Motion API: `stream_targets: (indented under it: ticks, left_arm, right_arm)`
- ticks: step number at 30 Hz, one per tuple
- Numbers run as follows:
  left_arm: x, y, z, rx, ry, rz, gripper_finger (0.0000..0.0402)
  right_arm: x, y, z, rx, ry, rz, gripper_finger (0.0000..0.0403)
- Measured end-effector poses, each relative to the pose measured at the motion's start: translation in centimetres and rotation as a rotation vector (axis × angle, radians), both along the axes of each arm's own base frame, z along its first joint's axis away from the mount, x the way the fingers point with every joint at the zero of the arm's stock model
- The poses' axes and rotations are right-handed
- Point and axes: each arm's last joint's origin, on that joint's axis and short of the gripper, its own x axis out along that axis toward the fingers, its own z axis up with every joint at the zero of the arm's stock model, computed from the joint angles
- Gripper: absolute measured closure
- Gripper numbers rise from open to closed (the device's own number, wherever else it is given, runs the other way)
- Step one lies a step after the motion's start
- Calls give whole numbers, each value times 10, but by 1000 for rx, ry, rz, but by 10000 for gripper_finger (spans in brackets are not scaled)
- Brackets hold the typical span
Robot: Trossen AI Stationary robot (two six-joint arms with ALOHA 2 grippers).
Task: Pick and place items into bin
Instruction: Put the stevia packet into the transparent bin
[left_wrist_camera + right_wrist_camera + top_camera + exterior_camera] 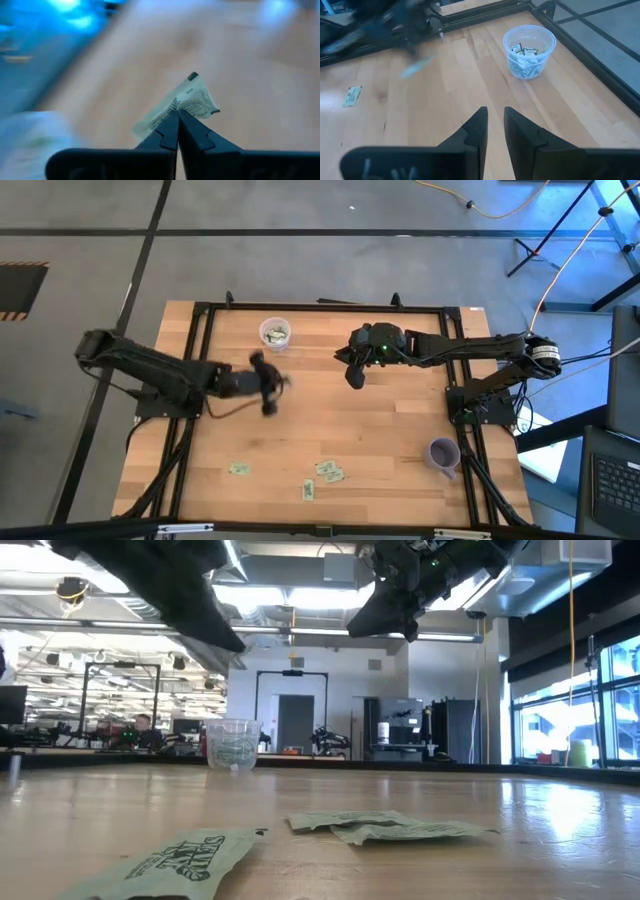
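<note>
My left gripper (177, 114) is shut on a pale green and white packet (182, 100). In the high view it (266, 386) hovers over the table's left middle, near side of the bin. The bin (275, 332), a clear cup, stands upright on its base by the far edge and holds several packets (524, 62). My right gripper (495, 119) is open by a narrow gap and holds nothing; it (355, 372) hangs over the table to the right of the bin. More packets (329, 472) lie flat near the near edge. My left gripper pinches the packet between its two fingertips, at the packet's edge (176, 108) nearest the fingers. The rest of the packet sticks out beyond the tips. It is lifted clear of the table.
A purple cup (442, 452) stands near the right edge, toward the near side. Single packets lie at the near left (238, 469) and near middle (309, 490), and show close up in the low view (180, 858). A black frame (200, 315) borders the wooden table.
</note>
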Motion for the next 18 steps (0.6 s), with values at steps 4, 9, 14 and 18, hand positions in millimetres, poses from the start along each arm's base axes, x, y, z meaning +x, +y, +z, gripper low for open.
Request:
stream_targets:
  ticks: [4, 9, 14, 18]
  left_arm:
    - [-4, 40, 7, 135, 10, 217, 398]
    - [-10, 88, 2, 42, 31, 300, 398]
    - [-16, 121, -7, -18, 59, 403, 398]
    - [-17, 139, -15, -59, 57, 428, 398]
  right_arm:
    - [0, 0, 0, 0, 0, 0, 335]
    - [0, 0, 0, 1, 4, 0, 335]
    - [-1, 0, -1, 2, 14, 0, 335]
    - [-1, 0, -1, 2, 14, 0, 335]
